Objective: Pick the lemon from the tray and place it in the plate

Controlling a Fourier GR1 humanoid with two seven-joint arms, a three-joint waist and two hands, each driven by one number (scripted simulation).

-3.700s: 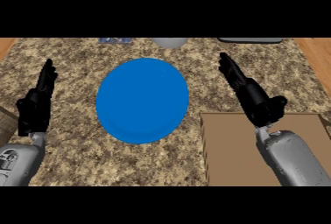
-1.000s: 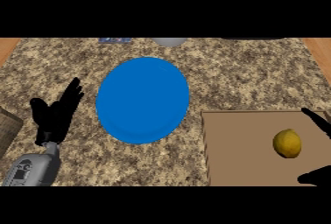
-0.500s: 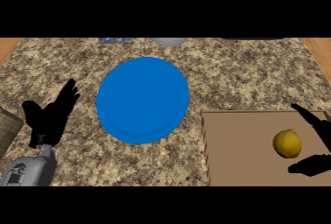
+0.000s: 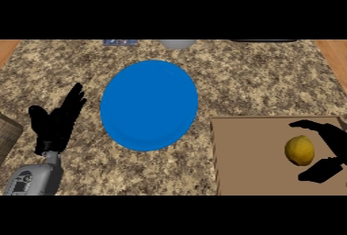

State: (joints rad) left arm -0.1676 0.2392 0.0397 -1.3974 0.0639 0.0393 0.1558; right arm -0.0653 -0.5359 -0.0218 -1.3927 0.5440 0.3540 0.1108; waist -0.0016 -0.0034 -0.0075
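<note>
A yellow lemon lies on the brown tray at the lower right. My right hand comes in from the right edge, open, with fingers arched above the lemon and the thumb below it, close around it without closing on it. The blue plate sits in the middle of the counter with nothing on it. My left hand stays open at the left of the plate, fingers up, resting.
A grey bowl and a small blue item stand at the counter's far edge. A dark object shows at the far right. A woven brown item pokes in at the left edge.
My right hand has moved left over the tray, its fingers and thumb now bracketing the lemon. The left hand has shifted slightly. The lemon has not moved.
</note>
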